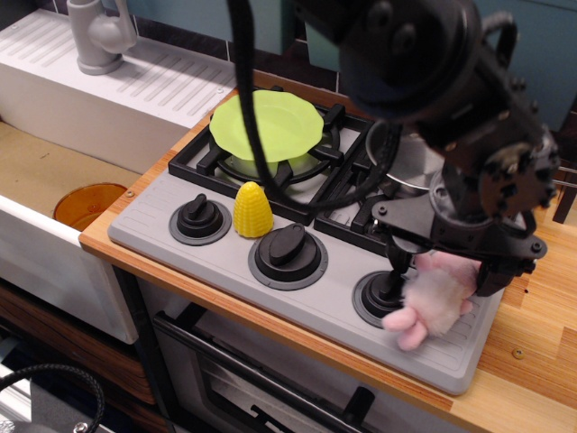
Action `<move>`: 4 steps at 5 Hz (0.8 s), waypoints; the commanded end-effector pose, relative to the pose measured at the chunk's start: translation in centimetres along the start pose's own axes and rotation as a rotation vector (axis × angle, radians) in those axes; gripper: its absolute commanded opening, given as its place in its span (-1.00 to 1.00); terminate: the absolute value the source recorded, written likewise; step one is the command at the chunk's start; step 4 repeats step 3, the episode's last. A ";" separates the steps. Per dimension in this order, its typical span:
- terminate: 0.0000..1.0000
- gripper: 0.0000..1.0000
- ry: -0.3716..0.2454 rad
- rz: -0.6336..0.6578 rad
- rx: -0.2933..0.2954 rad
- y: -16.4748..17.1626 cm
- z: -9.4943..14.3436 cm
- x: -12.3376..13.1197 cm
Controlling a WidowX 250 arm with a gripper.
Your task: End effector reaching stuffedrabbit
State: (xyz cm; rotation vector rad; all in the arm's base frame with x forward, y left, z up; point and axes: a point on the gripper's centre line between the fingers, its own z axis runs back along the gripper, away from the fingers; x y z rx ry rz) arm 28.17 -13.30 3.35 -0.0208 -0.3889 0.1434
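Note:
The pink stuffed rabbit (433, 302) lies on the grey stove's front right corner, beside the right knob (379, 293). Its fluffy belly and legs show; its head and ears are mostly hidden under the gripper. The bulky black gripper (444, 280) hangs directly over the rabbit, its crossbar just above it. It is open: one thin finger (397, 269) stands at the rabbit's left side and the other finger (494, 278) at its right side. I cannot tell whether the fingers touch the plush.
A yellow toy corn cob (252, 210) stands between the left and middle knobs. A green plate (266, 124) sits on the back left burner. A metal pot (401, 161) is half hidden behind the arm. A sink with an orange bowl (87, 203) is at left; the wooden counter (532, 361) is at right.

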 end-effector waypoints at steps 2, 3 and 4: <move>-1.00 1.00 -0.024 -0.017 -0.029 -0.2 -0.4 -0.5; 1.00 1.00 -0.024 -0.017 -0.029 -0.2 -0.4 -0.5; 1.00 1.00 -0.024 -0.017 -0.029 -0.2 -0.4 -0.5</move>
